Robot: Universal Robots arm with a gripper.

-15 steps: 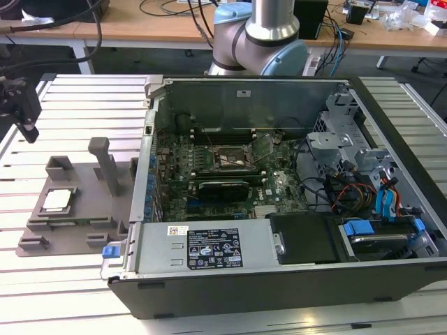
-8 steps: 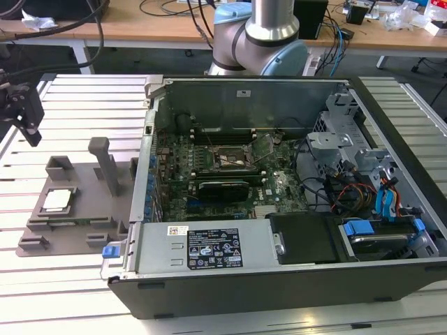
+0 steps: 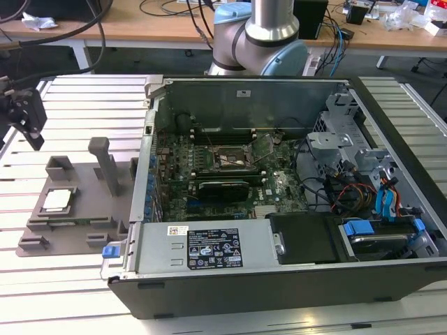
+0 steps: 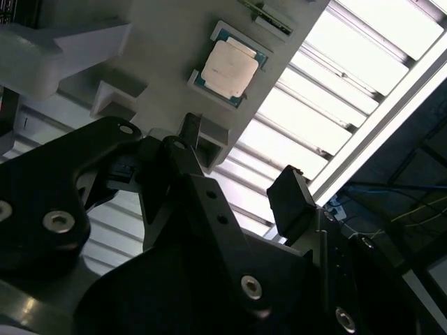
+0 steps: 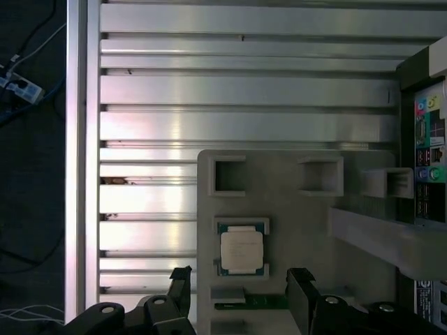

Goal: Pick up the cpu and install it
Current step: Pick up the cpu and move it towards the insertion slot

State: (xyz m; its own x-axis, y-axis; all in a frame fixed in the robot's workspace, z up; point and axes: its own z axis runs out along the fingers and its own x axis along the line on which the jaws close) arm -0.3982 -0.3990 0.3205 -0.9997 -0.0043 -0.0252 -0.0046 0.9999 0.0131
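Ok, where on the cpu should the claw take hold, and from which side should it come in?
I'd grip the cpu by two opposite thin edges, coming straight down from above. It lies flat, top plate up, in a shallow seat on the grey fixture plate, so only its rim offers purchase. The claw is open, with nothing held.

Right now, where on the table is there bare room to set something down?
Bare slats border the near side of the fixture plate, at the exterior view's left of the computer case; more lie beyond the plate. The case interior is crowded.
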